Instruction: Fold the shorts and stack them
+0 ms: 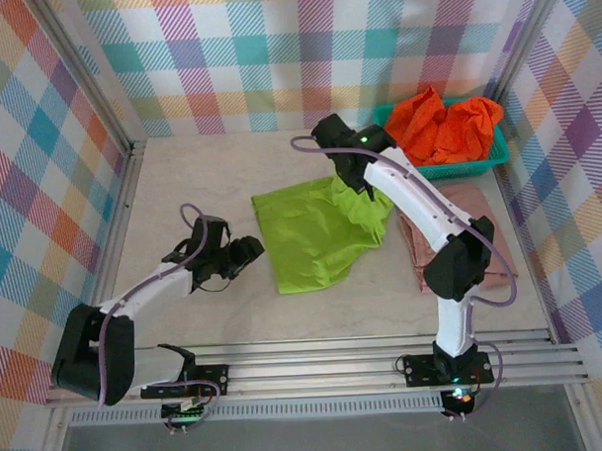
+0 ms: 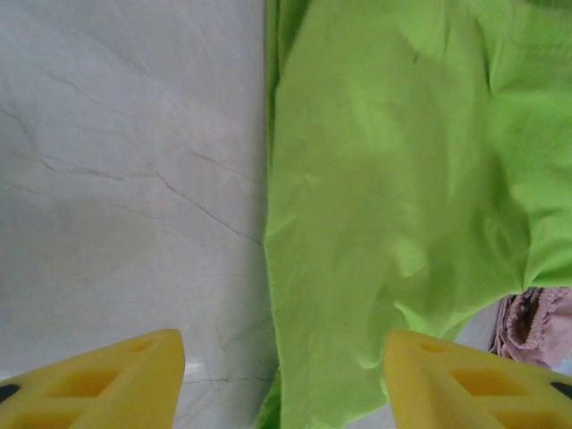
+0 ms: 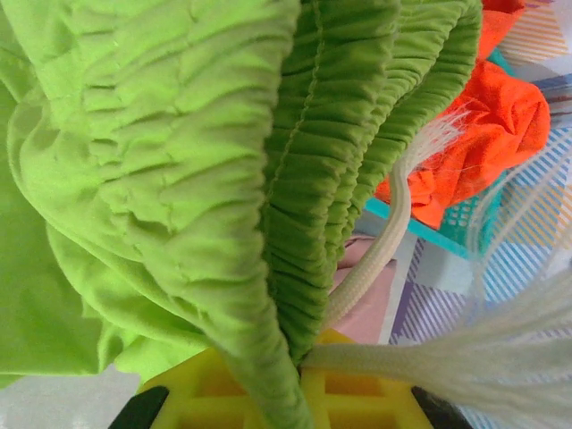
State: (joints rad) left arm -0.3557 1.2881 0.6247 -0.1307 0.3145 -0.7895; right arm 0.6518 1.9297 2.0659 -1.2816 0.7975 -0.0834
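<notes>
The right gripper is clamped on the gathered waistband of the lime green fabric shorts, holding that end raised while the rest lies spread on the table toward the left gripper. Its yellow fingers stand apart, empty, straddling the hem edge just below. To my eye, it should drop squarely over that edge and pinch both layers before any fold.

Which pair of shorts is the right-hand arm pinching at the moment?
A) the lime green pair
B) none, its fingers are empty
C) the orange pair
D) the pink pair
A: the right gripper is shut on the gathered waistband of the lime green shorts, while the orange shorts sit in the basket.
</notes>
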